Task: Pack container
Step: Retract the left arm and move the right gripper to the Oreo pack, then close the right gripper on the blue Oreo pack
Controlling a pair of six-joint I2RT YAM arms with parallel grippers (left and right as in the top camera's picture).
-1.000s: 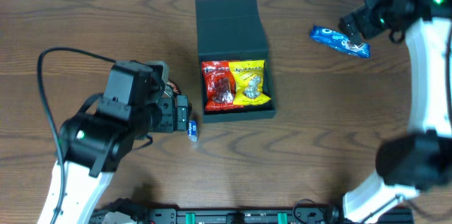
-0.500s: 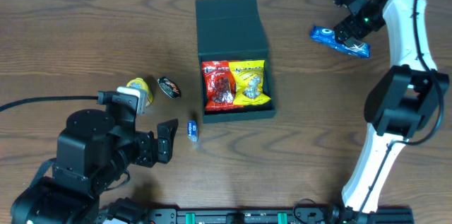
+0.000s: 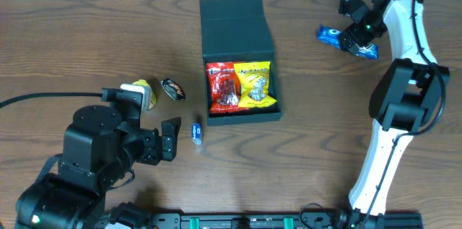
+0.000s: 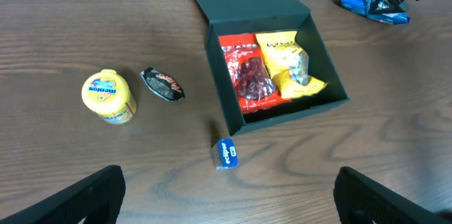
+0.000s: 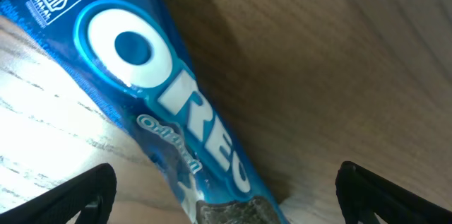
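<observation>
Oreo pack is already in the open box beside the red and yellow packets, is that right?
No. The Oreo pack lies on the table, to the right of the open box; only the red packet and yellow packet are inside. The overhead view shows it.

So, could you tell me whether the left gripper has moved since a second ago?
Yes. The left gripper has drawn back down-left in the overhead view, away from the container.
</observation>
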